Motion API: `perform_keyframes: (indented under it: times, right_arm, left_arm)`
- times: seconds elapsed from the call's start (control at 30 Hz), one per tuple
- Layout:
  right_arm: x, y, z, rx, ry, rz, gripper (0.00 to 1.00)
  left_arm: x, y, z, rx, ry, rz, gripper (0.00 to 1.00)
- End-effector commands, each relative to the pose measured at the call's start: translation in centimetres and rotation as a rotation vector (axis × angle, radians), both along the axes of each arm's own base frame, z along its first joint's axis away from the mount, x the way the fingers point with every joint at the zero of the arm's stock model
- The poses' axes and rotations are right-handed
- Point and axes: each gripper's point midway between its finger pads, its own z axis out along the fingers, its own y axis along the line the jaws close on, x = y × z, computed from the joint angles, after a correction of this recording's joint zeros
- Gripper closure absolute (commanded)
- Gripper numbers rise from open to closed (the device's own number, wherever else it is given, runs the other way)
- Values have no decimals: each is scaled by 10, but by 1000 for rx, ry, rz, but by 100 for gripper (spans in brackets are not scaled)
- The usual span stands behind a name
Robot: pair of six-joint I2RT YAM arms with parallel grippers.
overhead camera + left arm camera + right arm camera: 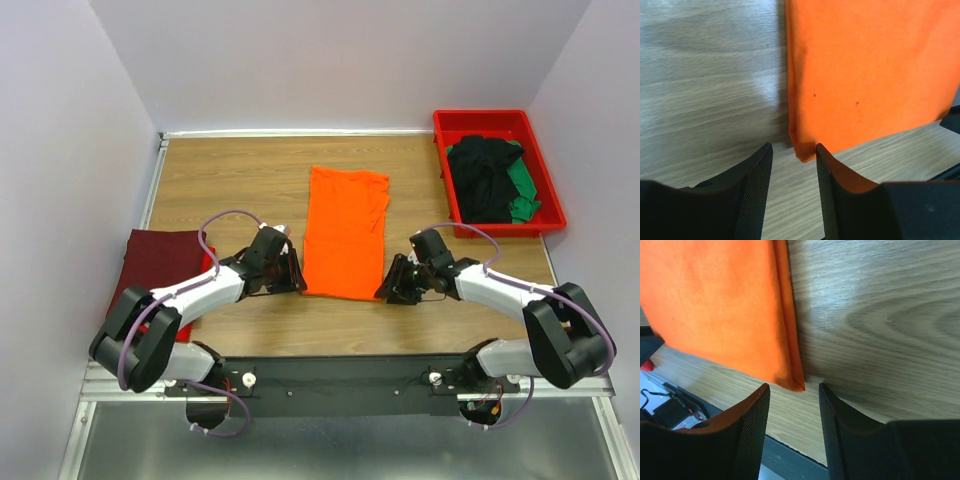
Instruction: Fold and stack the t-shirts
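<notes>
Maroon cloth t-shirt [155, 262] lies folded at the left edge of the wooden worktop [230, 175], well apart from the centre. This is judged to be the stacking position.

The left fingers [752, 195] are spread apart and hold nothing. They sit low over the worktop, with the near-left corner of the bright orange cloth t-shirt [345, 232] at the gap between their tips. This placement suits a pinch on that corner.

The orange t-shirt lies flat at the worktop centre, folded into a narrow strip. Its long axis runs from the near edge toward the far wall. The near end is a straight edge and the far end is uneven.

The right fingers [750, 435] are likewise spread and empty, lined up on the near-right corner. Matching placement at both near corners suggests a lengthwise fold, near end carried toward far end.

The red rigid plastic tray [548, 175] at far right holds a crumpled black cloth t-shirt [483, 180] and a green cloth t-shirt [522, 190], not yet folded.
</notes>
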Motion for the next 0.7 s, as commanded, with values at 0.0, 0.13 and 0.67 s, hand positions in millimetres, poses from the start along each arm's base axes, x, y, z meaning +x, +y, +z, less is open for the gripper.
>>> perform_keyframes:
  times: [0.0,0.13,0.67]
  right_arm:
    - [-7,6,-5,42,34,-4,49]
    - [-10,6,-10,47,47,-10,52]
    - [-8,1,-22,24,37,-37,67]
  left_arm:
    - [-4,-10,-2,-39,7,-29,54]
    - [-11,-10,-11,-32,32,-40,55]
    - [-12,-11,-22,-21,53,-36,69]
